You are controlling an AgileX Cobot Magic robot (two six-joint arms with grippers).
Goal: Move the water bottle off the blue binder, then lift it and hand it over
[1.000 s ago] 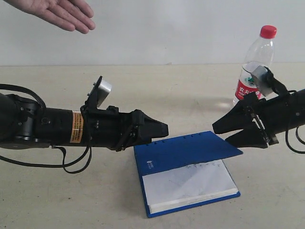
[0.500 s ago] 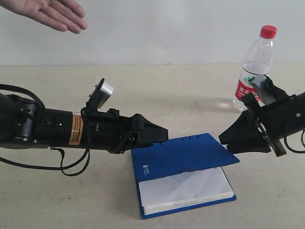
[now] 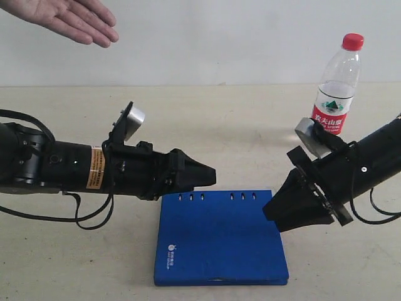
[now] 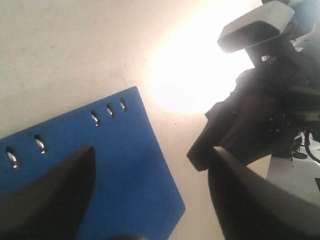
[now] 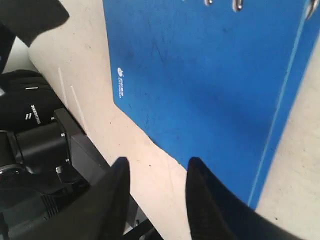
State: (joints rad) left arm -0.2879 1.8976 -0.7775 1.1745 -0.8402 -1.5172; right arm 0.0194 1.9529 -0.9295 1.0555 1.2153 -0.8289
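Observation:
The water bottle point(image 3: 338, 88), clear with a red cap and a red-and-white label, stands upright on the table at the back right, apart from both grippers. The blue binder point(image 3: 219, 241) lies closed and flat at the front centre, with nothing on its cover. My left gripper point(image 3: 210, 175) hovers just above the binder's spine edge; in the left wrist view the gripper point(image 4: 152, 150) is open over the binder point(image 4: 115, 165). My right gripper point(image 3: 272, 213) sits low at the binder's right edge; in the right wrist view it point(image 5: 158, 161) is open and empty beside the binder point(image 5: 210, 75).
A person's open hand point(image 3: 62, 19) is held out palm-up at the top left. A pale wall backs the beige table point(image 3: 207, 119). The right arm point(image 4: 260, 115) fills part of the left wrist view, and the left arm point(image 5: 35, 150) shows in the right wrist view.
The binder's raised cover has dropped shut, hiding the white pages, and the binder has shifted left. My right gripper moved down and left to the binder's edge. The bottle has not moved.

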